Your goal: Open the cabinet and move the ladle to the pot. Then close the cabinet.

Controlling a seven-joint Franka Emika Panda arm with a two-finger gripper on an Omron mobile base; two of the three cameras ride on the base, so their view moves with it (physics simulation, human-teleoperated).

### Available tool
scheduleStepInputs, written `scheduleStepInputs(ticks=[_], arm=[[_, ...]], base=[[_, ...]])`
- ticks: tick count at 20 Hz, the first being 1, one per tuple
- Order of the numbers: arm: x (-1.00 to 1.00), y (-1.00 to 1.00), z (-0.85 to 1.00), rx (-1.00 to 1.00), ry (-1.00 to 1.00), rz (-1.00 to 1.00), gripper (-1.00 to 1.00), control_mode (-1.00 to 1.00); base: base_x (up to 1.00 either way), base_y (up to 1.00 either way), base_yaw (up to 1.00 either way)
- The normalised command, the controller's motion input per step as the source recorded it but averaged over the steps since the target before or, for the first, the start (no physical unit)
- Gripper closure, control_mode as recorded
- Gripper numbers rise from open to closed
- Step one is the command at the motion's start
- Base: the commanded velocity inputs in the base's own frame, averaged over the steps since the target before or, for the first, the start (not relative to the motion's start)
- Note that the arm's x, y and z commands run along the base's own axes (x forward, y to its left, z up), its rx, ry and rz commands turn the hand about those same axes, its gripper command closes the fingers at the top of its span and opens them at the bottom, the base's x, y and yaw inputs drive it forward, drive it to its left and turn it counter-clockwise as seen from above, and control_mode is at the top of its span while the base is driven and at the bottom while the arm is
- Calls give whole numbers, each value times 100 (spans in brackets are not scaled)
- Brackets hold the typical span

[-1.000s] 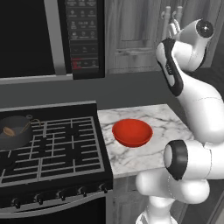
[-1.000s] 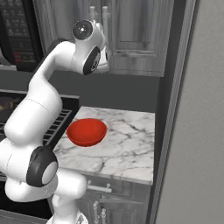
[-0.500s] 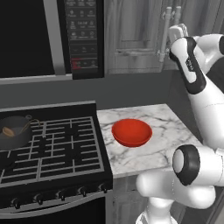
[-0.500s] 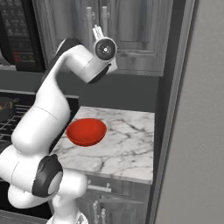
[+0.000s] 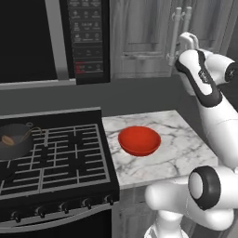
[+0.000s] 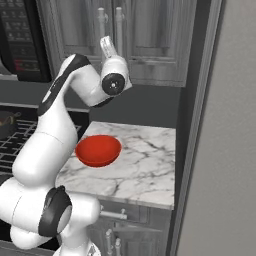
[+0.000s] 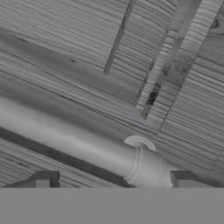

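While arm reaches up at far right, red bowl [image 5: 139,140] sits near on marble counter [image 5: 179,144], just right of stove [image 5: 56,160]. Pot [image 5: 15,140] on stove's left burner, ladle [image 5: 8,139] lying inside it. Farther back: microwave [image 5: 51,39] at left, cabinet [image 5: 139,37] w/ both doors closed at right. End effector [image 7: 111,179] spread, tips either side of cabinet's bar handle [image 7: 78,142], not pinching it.

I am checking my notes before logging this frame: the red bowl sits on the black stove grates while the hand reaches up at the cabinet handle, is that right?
Not quite: the round red bowl sits on the white marble counter, beside the black stove, as the left base view shows. The hand is indeed up at the grey wood-grain cabinet's silvery bar handle.
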Motion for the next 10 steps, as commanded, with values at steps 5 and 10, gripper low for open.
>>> scheduleStepInputs(ticks=[5, 10], arm=[[100, 100, -55, -19, -25, -4, -100, -100], [100, 100, -63, -52, -8, -5, -100, -100]], base=[[0, 0, 0], [0, 0, 0]])
